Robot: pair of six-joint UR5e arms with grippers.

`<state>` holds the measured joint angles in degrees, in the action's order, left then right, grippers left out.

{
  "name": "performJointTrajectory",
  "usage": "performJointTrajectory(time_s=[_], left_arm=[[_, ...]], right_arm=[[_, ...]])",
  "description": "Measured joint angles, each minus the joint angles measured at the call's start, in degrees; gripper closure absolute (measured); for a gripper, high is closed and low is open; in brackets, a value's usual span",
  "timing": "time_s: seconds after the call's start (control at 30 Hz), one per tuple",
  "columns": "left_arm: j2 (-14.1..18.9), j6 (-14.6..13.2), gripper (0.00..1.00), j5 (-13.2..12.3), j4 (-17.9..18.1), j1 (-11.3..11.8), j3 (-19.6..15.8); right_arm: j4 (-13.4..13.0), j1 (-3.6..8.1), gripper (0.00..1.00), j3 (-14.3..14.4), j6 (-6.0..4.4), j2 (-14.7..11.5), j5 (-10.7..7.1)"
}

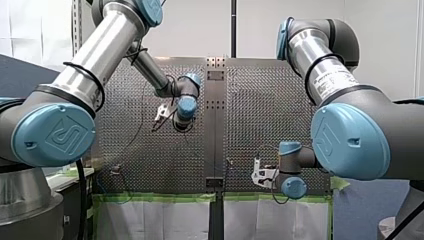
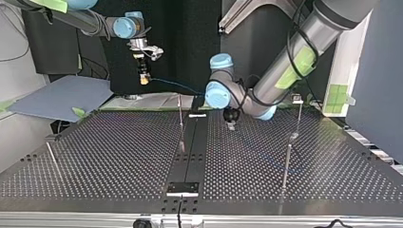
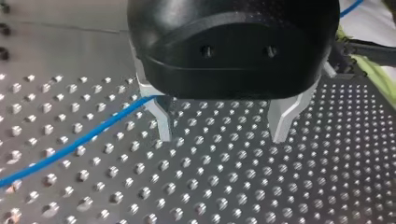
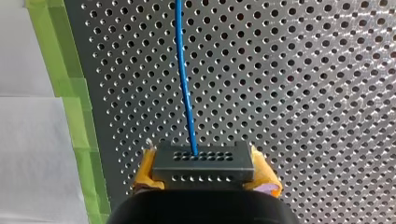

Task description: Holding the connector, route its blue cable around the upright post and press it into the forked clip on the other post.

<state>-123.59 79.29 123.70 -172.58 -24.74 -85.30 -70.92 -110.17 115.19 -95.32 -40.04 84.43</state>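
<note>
At the top view's left, my right gripper (image 2: 144,79) clamps the connector (image 4: 203,163), its cable (image 2: 176,86) running right toward 1 post (image 2: 180,124). Further right, my left gripper (image 3: 222,136) hangs open, empty. I'd keep the cable taut and low while sweeping it around.

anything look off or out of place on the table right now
Nothing stands out. The connector sits squarely between my right gripper's yellow pads, and the blue cable leaves it in a clean line, with no kink. My left gripper is open low over the perforated table, holding nothing.
</note>
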Motion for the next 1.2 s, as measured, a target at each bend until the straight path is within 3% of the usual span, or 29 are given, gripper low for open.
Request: performJointTrajectory(time_s=[0.27,0.87,1.2], left_arm=[[-1.5,-0.1,0.00,-0.1,2.0,-0.5,-1.5],[-10.2,0.1,0.00,-1.9,6.3,-2.2,-1.5],[-14.4,3.2,0.00,-3.8,8.4,-3.7,-1.8]], right_arm=[[0.2,0.05,1.00,0.0,0.03,0.0,-0.04],[0.2,0.08,1.00,0.0,0.16,0.0,-0.04],[0.2,0.06,1.00,0.0,0.28,0.0,-0.04]])
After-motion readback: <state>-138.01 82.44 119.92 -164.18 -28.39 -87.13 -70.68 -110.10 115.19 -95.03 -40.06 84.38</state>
